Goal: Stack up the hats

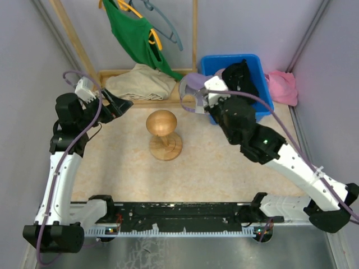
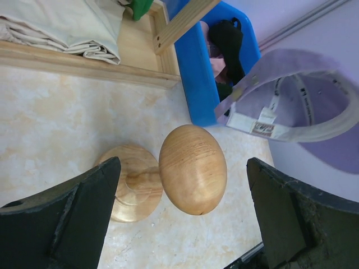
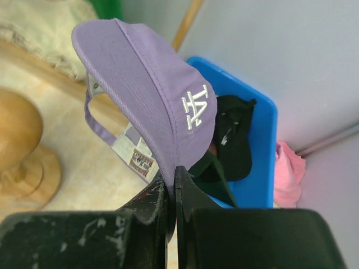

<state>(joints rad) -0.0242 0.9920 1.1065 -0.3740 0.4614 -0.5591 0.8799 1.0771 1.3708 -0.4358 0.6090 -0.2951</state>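
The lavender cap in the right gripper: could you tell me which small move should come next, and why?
Probably carry it left to above the wooden stand: the right gripper is shut on the lavender cap beside the blue bin, and the stand's head is bare.

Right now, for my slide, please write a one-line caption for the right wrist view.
Right end effector pinches the lavender cap near the blue bin, wooden stand at left.
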